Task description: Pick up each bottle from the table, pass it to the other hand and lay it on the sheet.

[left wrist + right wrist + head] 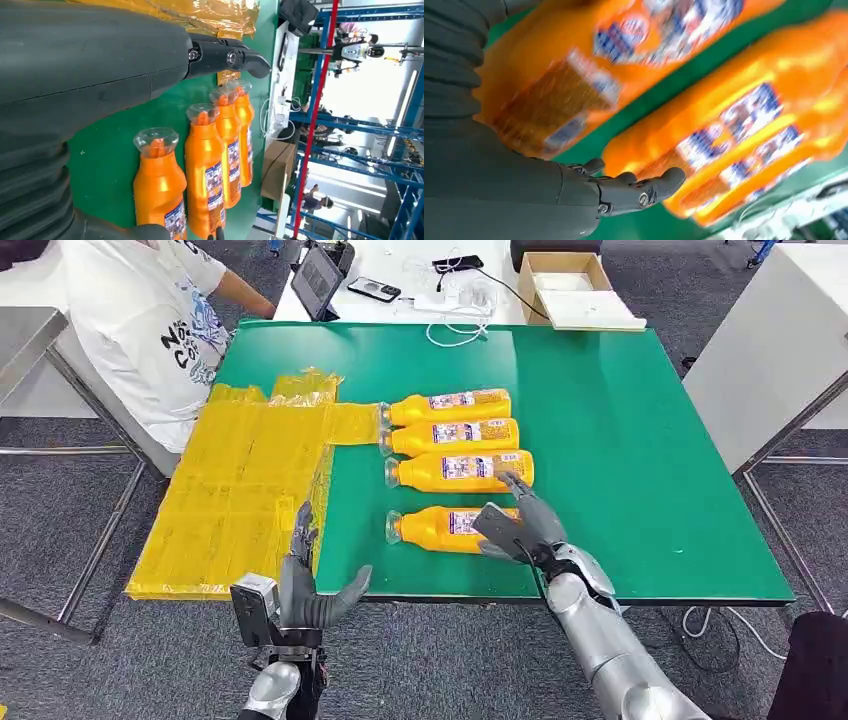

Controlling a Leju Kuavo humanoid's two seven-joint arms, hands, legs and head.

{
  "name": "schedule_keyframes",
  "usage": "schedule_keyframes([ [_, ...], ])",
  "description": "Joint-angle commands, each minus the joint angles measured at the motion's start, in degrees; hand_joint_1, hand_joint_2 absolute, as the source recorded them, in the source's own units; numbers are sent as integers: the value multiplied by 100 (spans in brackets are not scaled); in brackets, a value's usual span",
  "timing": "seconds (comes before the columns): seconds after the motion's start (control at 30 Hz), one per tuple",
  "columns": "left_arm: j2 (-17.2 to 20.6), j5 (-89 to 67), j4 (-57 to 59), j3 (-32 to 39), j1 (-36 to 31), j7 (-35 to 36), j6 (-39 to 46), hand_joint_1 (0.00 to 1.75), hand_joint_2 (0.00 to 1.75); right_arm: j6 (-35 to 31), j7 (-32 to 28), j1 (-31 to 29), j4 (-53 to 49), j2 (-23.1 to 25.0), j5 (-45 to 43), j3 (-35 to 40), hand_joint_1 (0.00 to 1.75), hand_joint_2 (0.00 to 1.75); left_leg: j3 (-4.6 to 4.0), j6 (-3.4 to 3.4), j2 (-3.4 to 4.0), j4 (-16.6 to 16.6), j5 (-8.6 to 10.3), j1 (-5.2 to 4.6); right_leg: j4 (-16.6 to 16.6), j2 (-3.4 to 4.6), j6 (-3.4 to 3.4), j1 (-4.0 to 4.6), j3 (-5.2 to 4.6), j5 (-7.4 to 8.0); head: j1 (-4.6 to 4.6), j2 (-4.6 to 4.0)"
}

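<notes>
Nearest the head camera, the left hand (305, 585) hangs off the near edge of the green table (640, 440), palm upright, fingers spread and holding nothing; its fingertips reach up beside the near corner of the yellow sheet (240, 490). That sheet is crinkled, glossy film, lying flat on the table's left part and ending at its edge.

Four orange bottles lie on their sides on the table, parallel, just right of the sheet, necks with clear caps pointing toward it. Each has an orange body and a blue, white and red label around its middle. The farthest bottle (445, 406) has its cap at the sheet's edge; the second bottle (450, 436) and third bottle (460, 471) lie close behind one another. The nearest bottle (440, 528) lies apart from the third, with green table between them.

Over the base end of the nearest bottle sits the right hand (520, 525), fingers spread; one fingertip reaches the third bottle's base. The right wrist view is blurred, and whether the fingers (639, 190) actually press on either bottle cannot be told.

Beyond the sheet, a person in a white printed shirt (150, 330) sits at the table's far left corner.
</notes>
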Motion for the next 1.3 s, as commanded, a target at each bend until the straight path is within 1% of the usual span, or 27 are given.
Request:
schedule_keyframes([
  [0.03, -125, -22, 482, 122, -269, 11, -2, 0, 175, 167, -70, -494, 888, 6, -111, 479, 0, 175, 21, 4, 8, 0, -9, 0, -3, 2, -12, 3, 21, -6, 0, 0],
  [0.13, -119, -43, 565, 113, -316, 1, 18, 0, 175, 475, -291, -583, 986, 111, -315, 723, 0, 175, 29, 3, 15, 2, -13, 1, -2, 7, -17, 5, 27, -7, 0, 0],
  [0.17, -114, -44, 583, 109, -321, -1, 17, 0, 175, 558, -395, -586, 957, 161, -386, 775, 0, 175, 19, 2, 11, -1, -7, 0, -3, 5, -13, 3, 17, -3, 0, 0],
  [0.27, -115, -35, 638, 106, -348, -18, 12, 0, 175, 752, -480, -635, 902, 193, -534, 951, 0, 175, 31, 1, 27, -1, -13, 1, -1, 16, -20, 5, 23, -5, 0, 0],
  [0.3, -116, -33, 643, 105, -347, -25, 18, 0, 175, 766, -477, -659, 883, 190, -558, 1009, 0, 175, 20, 0, 19, 0, -7, 1, 1, 10, -14, 4, 13, -3, 0, 0],
  [0.33, -112, -32, 642, 106, -344, -27, 19, 0, 175, 774, -471, -674, 881, 183, -558, 1019, 0, 175, 28, 0, 16, 0, -10, 1, 1, 5, -19, 5, 22, -8, -2, 0],
  [0.4, -103, -19, 623, 113, -325, -37, 19, 0, 175, 835, -360, -725, 926, 72, -636, 1217, 0, 175, 16, 0, 13, 0, -4, 2, 0, 6, -9, 4, 10, -3, -2, 0],
  [0.47, -95, -23, 634, 115, -318, -36, 14, 0, 175, 893, -277, -777, 1033, -53, -682, 1364, 0, 175, 30, 3, 14, 2, -11, 1, -2, 5, -15, 5, 27, -9, -2, 0],
  [0.5, -95, -23, 636, 120, -317, -35, 22, 0, 175, 902, -258, -788, 1056, -74, -686, 1396, 0, 175, 18, 1, 13, 2, -5, 2, -1, 6, -9, 4, 14, -4, 0, 0],
  [0.8, -95, -23, 636, 120, -317, -35, 22, 0, 175, 902, -258, -788, 1056, -74, -686, 1396, 0, 175, 18, 1, 13, 2, -5, 2, -1, 6, -9, 4, 14, -4, 0, 0],
  [0.87, -89, -25, 650, 126, -321, -25, 28, 0, 175, 998, -125, -841, 1185, -174, -710, 1512, 0, 175, 26, 3, 16, 3, -10, 2, -1, 7, -13, 5, 23, -7, 0, 0],
  [0.9, -86, -23, 663, 127, -324, -21, 25, 0, 175, 1045, -71, -870, 1266, -221, -724, 1562, 0, 175, 15, 1, 9, 0, -3, 1, -1, 3, -7, 2, 12, -3, 0, 0],
  [0.93, -87, -24, 718, 119, -343, -3, 7, 0, 175, 1127, 43, -981, 1606, -406, -745, 1805, 0, 175, 21, 3, 9, 1, -6, 1, -3, 1, -10, 3, 20, -6, 0, 0],
  [0.97, -92, -54, 818, 47, -336, 53, -38, 0, 175, 1159, 102, -956, 1687, -484, -745, 1919, 0, 175, 17, 2, 4, 0, -3, 1, -3, -2, -7, 3, 17, -5, 0, 0],
  [1.0, -98, -30, 820, 93, -324, 82, 24, 0, 175, 847, 456, -1013, 1701, -519, -578, 2199, 0, 175, 17, 1, 2, -1, -1, -1, -3, -5, -7, 1, 17, -4, 0, 0],
  [1.03, -92, -42, 776, 98, -302, 108, 23, 0, 175, 805, 500, -1016, 1670, -517, -555, 2229, 0, 175, 18, 0, -9, -2, 1, 0, -6, -12, -7, 1, 22, -4, 0, 0],
  [1.07, -89, -45, 768, 100, -295, 116, 17, 0, 175, 788, 520, -1016, 1660, -519, -541, 2246, 0, 175, 48, 4, -13, -9, -3, 3, -18, -20, -19, 7, 54, -8, 0, 0],
  [1.13, -89, -45, 768, 100, -295, 116, 17, 0, 175, 788, 520, -1016, 1660, -519, -541, 2246, 0, 175, 52, 2, -4, -3, 2, 2, -10, -6, -10, 4, 50, -2, -2, 0],
  [1.3, -100, -52, 814, 96, -317, 146, -36, 0, 175, 898, 604, -997, 1736, -502, -537, 2395, 0, 175, 54, 3, -5, -3, 2, 1, -8, -7, -8, 3, 52, -3, 0, 0],
])
